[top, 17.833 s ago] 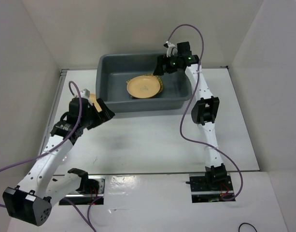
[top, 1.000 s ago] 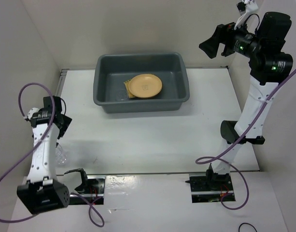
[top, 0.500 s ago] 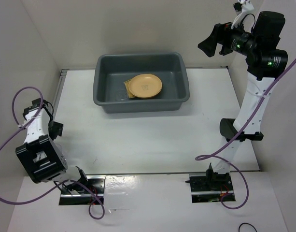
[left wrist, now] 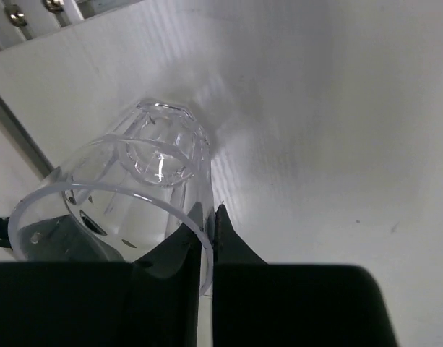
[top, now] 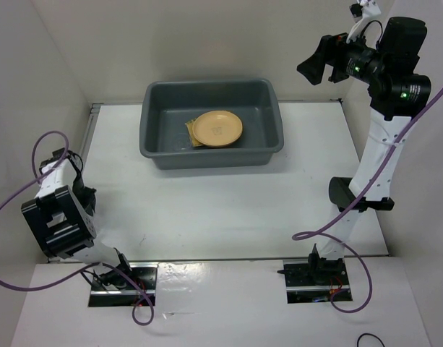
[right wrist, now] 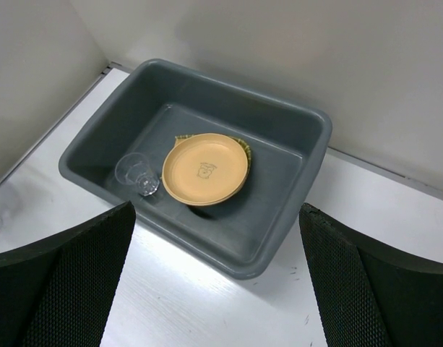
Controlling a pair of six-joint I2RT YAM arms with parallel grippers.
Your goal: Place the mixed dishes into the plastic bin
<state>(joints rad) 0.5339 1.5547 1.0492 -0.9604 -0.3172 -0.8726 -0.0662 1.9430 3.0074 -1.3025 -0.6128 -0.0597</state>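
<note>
A clear cup (left wrist: pixel 134 181) stands upright on the white table by the left edge. My left gripper (left wrist: pixel 209 210) is shut on its wall, one finger inside the rim and one outside. In the top view the left arm (top: pixel 58 210) is folded low at the table's left edge and hides that cup. The dark grey plastic bin (top: pixel 156 155) stands at the back centre. It holds the pale-orange plates (right wrist: pixel 205 168) stacked on the yellow bamboo tray (right wrist: pixel 244 150), and another clear cup (right wrist: pixel 136 173). My right gripper (right wrist: pixel 217 208) hangs open, high above the bin's near right side.
White walls close in the table on the left, back and right. A metal rail (left wrist: pixel 33 11) runs along the table's left edge, close to the held cup. The right arm (top: pixel 384 144) stands tall at the right side.
The left arm has drawn back and folded low at the left edge, and its gripper has gone from open to shut on the cup's wall. The right arm has moved far up and across.
</note>
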